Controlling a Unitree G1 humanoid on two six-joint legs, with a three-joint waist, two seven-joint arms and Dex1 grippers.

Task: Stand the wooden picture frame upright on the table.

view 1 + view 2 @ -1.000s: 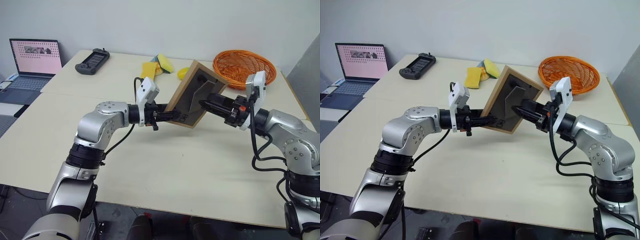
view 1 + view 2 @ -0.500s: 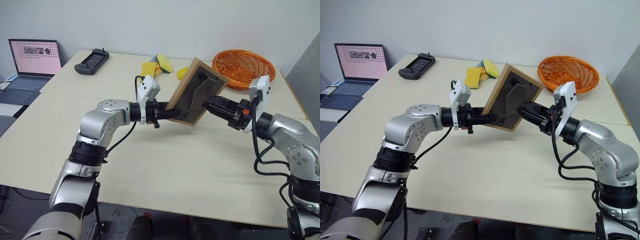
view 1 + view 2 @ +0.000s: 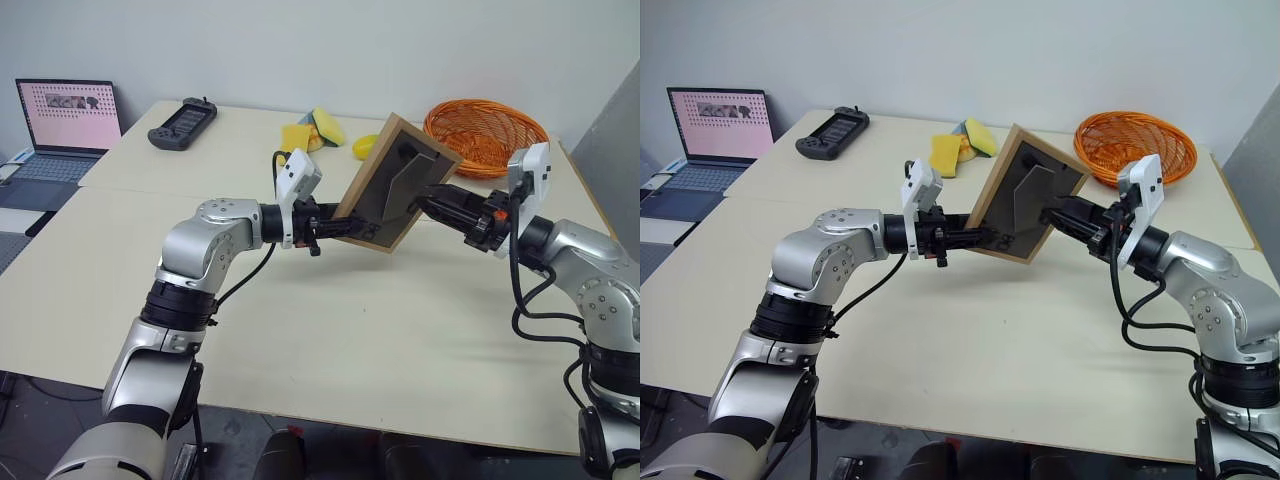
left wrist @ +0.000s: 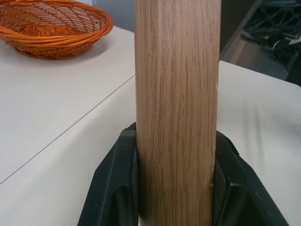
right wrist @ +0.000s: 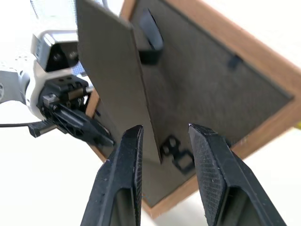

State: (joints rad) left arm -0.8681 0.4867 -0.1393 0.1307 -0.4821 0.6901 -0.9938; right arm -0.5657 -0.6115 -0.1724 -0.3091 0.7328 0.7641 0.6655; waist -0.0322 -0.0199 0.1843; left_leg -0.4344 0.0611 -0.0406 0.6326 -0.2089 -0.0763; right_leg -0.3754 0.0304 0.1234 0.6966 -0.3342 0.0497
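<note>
While the wooden picture frame hangs tilted in the air above the table, the left eye view shows it held between both arms, its dark back and fold-out easel stand turned toward the camera. The left gripper grips the frame's lower wooden edge from the left; the right gripper reaches in from the right, its tips at the stand. An orange wicker basket, yellow sponges, a black handheld controller and an open laptop lie well apart from the frame.

In the right eye view, the frame's long axis runs from lower left to upper right, with the lower corner clear of the tabletop. Both grippers are at the frame; the right one is nearer the stand.

In the left wrist view, the left jaws are closed on the light-wood edge, one black finger pressed against each face.

In the right wrist view, the right jaws stand narrowly apart, straddling the free lower edge of the stand; whether the pads press it cannot be told. The stand appears already swung away from the backing. Judged from this, the coming move depends on spreading that stand before the frame is lowered.
</note>
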